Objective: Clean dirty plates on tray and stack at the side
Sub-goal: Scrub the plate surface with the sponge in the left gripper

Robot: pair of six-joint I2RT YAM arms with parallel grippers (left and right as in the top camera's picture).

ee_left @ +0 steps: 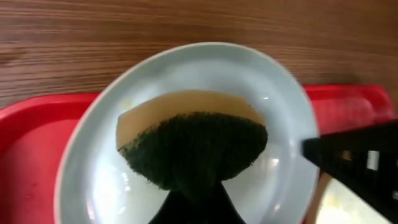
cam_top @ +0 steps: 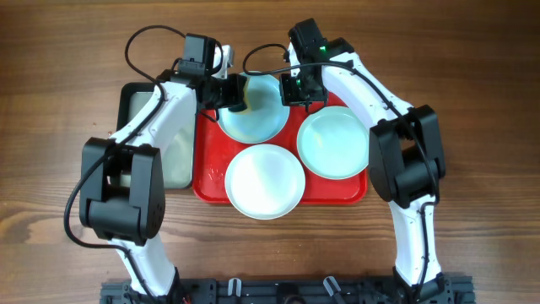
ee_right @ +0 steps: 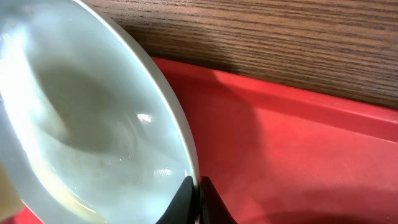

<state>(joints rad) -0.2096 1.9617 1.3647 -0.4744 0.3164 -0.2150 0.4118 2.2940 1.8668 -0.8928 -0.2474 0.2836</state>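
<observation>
Top middle of the frame, the right gripper [ee_right: 198,198] has its jaws pinched on the rim of an aqua plate [cam_top: 257,116] at the red tray's [cam_top: 337,191] upper edge. The left gripper's [cam_top: 235,95] jaws press a green sponge [ee_left: 193,148] onto it. A second aqua plate [cam_top: 333,142] and a white plate [cam_top: 264,180] lie lower.

Your right gripper [ee_right: 198,186] pinches the rim of a pale aqua plate [ee_right: 93,124], which tilts up over the red tray [ee_right: 298,143]. Faint yellowish smears mark its lower inside. The wooden table [ee_right: 280,37] lies beyond.
</observation>
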